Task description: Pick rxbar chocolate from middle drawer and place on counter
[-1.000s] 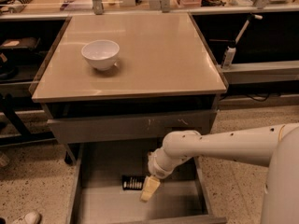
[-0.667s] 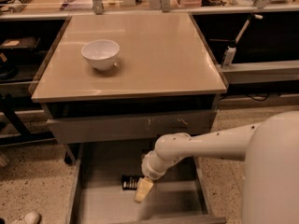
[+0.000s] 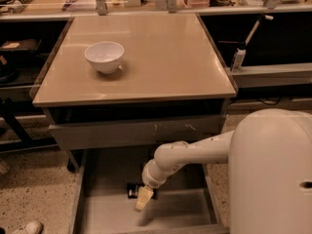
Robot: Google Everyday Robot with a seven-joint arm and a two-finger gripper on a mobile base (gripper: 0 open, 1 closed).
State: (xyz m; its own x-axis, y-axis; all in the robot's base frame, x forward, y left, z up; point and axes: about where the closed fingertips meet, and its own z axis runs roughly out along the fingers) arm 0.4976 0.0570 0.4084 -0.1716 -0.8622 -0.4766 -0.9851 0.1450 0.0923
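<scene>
Reaching step, I judge: the fingers [image 3: 141, 203] hang low in the middle drawer [image 3: 105, 177]. I cannot tell how far open they are. The rxbar chocolate [image 3: 134, 191] lies just behind them. Next they must grip it, then lift it to the bench [image 3: 165, 57].

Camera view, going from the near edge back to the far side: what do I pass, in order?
Floor of the open drawer → gripper, low in that drawer at the right end of the dark bar → closed drawer front → front edge of the counter → white bowl standing on the counter.
</scene>
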